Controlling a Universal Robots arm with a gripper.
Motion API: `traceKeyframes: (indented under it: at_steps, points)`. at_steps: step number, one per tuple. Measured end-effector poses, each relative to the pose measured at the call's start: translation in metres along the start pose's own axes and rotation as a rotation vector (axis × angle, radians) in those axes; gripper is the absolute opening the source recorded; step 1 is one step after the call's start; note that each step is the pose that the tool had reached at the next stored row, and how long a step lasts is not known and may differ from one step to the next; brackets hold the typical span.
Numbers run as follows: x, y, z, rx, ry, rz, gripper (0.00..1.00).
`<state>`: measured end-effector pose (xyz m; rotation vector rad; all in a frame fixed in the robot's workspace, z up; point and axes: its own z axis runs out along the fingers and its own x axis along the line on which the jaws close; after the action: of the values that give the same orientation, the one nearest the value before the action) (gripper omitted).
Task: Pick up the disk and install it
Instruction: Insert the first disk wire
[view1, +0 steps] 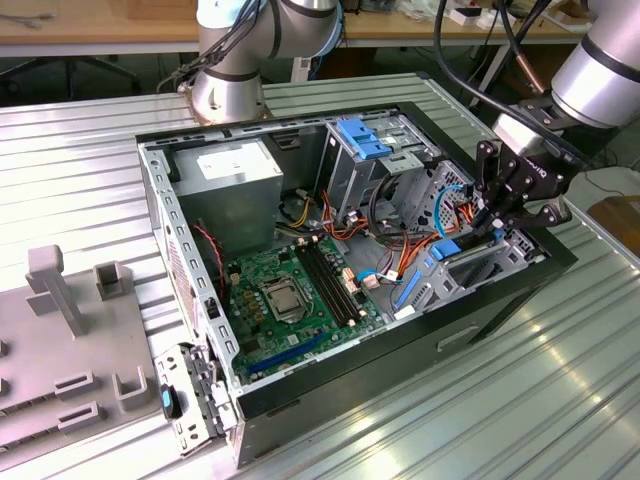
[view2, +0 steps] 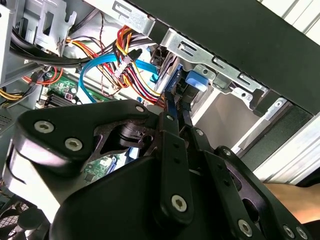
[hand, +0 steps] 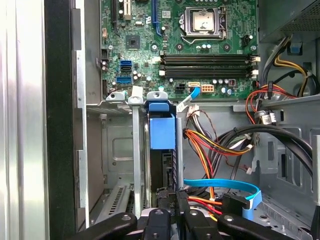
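1. My gripper (view1: 487, 232) hangs over the open computer case (view1: 185, 250), at its end on the exterior view's right.
2. My fingers (view2: 170, 135) are pinched together on the thin edge of the disk (hand: 162, 131), as both wrist views show.
3. The disk stands on edge with its blue carrier showing, inside the metal drive cage (hand: 117, 150).
4. Red, yellow and orange cables (hand: 207, 145) and a blue flat cable (hand: 225, 185) run just beside the disk.
5. The motherboard (hand: 200, 45) lies beyond the cage. The power supply (view1: 235, 170) sits in the case's far corner. The case rests on a ribbed metal table (view1: 520, 400).
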<state>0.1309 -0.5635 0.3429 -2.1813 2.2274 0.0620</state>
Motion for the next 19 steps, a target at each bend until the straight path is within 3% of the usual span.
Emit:
traceKeyframes:
  at_steps: [6, 19]
  points:
    - [-0.0003, 0.0, -0.0035, 0.0, 0.0001, 0.0, 0.17]
    - [-0.0001, 0.0009, -0.0016, 0.0001, 0.0004, 0.0, 0.17]
